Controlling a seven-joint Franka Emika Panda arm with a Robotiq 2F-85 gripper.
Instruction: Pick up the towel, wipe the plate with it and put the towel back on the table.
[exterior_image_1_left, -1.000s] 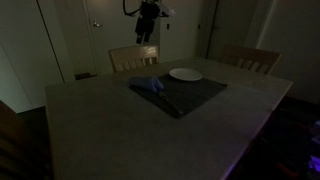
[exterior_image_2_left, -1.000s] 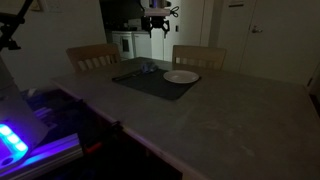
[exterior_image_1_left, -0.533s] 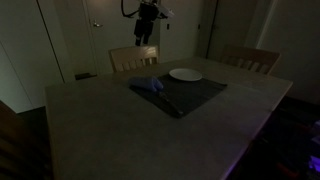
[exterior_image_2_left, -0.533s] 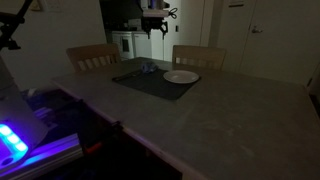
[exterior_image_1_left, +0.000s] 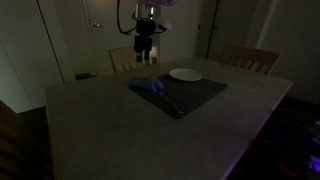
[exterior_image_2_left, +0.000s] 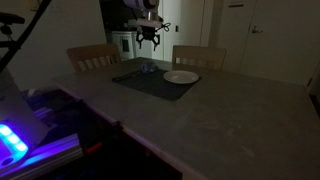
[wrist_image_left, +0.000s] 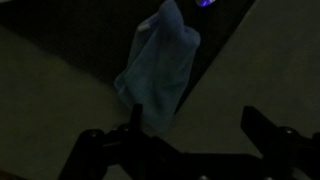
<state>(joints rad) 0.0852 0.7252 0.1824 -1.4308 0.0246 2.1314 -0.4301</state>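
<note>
fingers: two dark fingers (wrist_image_left: 265, 130) at the 6 o'clock edge of the wrist view, spread wide apart, holding nothing
gripper: gripper (exterior_image_1_left: 146, 56) hangs in the air pointing down, well above the surface; also seen in an exterior view (exterior_image_2_left: 150, 42); no contact with anything
towel: blue towel (wrist_image_left: 160, 65) lies crumpled on the dark placemat; in the wrist view it fills the middle, at 12 o'clock from the gap between the fingers; in an exterior view (exterior_image_1_left: 150, 85) it sits at 6 o'clock from the gripper, apart from it
towel spot: near the placemat's far corner, on the side toward the chairs (exterior_image_2_left: 146, 69)
plate: white plate (exterior_image_1_left: 185, 74) lies flat, at about 2 o'clock from the towel, near it but not touching; it looks to overlap the placemat's edge, too dark to be sure (exterior_image_2_left: 181, 77)
placemat: dark rectangular placemat (exterior_image_1_left: 190, 97) set at an angle on the surface (exterior_image_2_left: 155, 86)
surface: big pale table surface (exterior_image_1_left: 120, 130), seen in both exterior views (exterior_image_2_left: 220, 120)
chairs: one wooden chair back (exterior_image_1_left: 128, 58) right behind the gripper at the far edge, a second chair back (exterior_image_1_left: 250, 58) at 3 o'clock from it; both show in an exterior view (exterior_image_2_left: 92, 55) (exterior_image_2_left: 198, 55)
in the way: a utensil is the closest thing to the towel; chair backs stand past the surface's edge
background: white door (exterior_image_1_left: 95, 30); blue-purple glow (exterior_image_2_left: 15, 140) at 8 o'clock in an exterior view
lighting: very dim, fine detail hard to read
</note>
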